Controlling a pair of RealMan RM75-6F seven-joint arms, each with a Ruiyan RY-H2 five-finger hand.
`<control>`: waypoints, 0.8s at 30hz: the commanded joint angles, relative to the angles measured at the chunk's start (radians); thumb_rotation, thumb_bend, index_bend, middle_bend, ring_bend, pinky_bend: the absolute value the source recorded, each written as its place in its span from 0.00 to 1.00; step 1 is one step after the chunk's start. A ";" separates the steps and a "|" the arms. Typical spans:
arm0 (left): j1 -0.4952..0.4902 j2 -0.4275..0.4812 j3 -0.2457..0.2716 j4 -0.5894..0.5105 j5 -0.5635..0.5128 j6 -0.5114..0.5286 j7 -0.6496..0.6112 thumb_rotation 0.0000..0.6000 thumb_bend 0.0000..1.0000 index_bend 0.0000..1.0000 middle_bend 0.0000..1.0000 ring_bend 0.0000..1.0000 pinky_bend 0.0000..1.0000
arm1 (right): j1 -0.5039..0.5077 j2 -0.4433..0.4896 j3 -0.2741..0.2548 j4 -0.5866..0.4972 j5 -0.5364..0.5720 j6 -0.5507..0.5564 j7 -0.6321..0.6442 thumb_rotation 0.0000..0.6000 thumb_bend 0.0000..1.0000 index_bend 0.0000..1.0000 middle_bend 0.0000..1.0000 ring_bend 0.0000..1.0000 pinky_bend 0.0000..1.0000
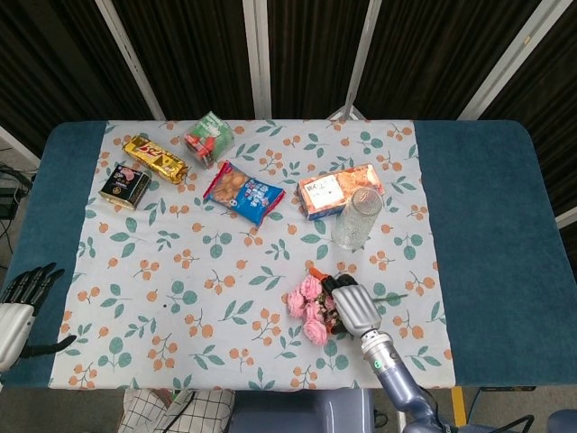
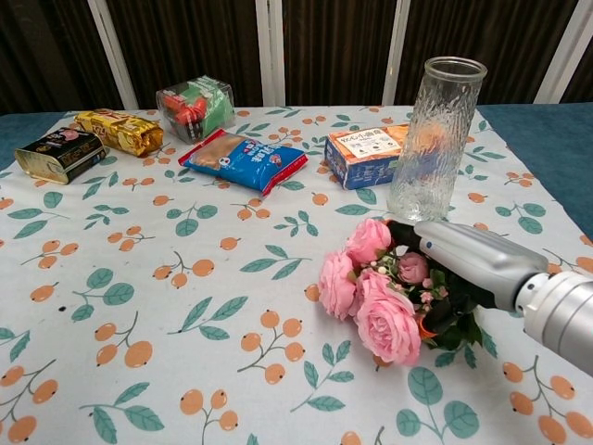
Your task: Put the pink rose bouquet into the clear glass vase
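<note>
Fingers of the right hand [image 2: 463, 264] wrap the pink rose bouquet [image 2: 384, 292] lying at lower right, just below the clear glass vase [image 2: 434, 139]; squeeze the stems firmly before lifting.

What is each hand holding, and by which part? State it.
The right hand grips the pink rose bouquet around its leafy stem end, just behind the blooms; the bouquet lies on the tablecloth. The left hand holds nothing.

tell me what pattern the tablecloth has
The tablecloth is white with green leaves and orange berries, clearest in the chest view.
</note>
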 commanded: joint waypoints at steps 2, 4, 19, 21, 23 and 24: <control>0.000 0.000 0.000 -0.001 -0.001 0.000 -0.001 1.00 0.00 0.00 0.00 0.00 0.00 | 0.005 -0.008 -0.001 0.000 -0.001 0.006 0.006 1.00 0.28 0.47 0.46 0.54 0.39; 0.000 0.001 0.000 -0.002 -0.001 0.000 -0.002 1.00 0.00 0.00 0.00 0.00 0.00 | 0.006 -0.011 -0.001 -0.006 -0.002 0.011 0.012 1.00 0.28 0.52 0.49 0.57 0.39; 0.000 0.005 0.003 -0.010 -0.002 -0.005 -0.008 1.00 0.00 0.00 0.00 0.00 0.00 | -0.002 0.098 0.086 -0.167 -0.010 0.113 0.080 1.00 0.29 0.55 0.50 0.57 0.39; 0.000 0.006 0.003 -0.012 -0.003 -0.006 -0.009 1.00 0.00 0.00 0.00 0.00 0.00 | -0.005 0.124 0.115 -0.201 0.001 0.130 0.099 1.00 0.29 0.55 0.50 0.57 0.39; 0.000 0.006 0.003 -0.013 -0.003 -0.006 -0.008 1.00 0.00 0.00 0.00 0.00 0.00 | -0.012 0.152 0.154 -0.242 0.018 0.153 0.131 1.00 0.29 0.55 0.50 0.57 0.39; 0.000 0.006 0.004 -0.014 -0.003 -0.006 -0.008 1.00 0.00 0.00 0.00 0.00 0.00 | -0.016 0.165 0.174 -0.264 0.030 0.164 0.150 1.00 0.29 0.55 0.50 0.57 0.39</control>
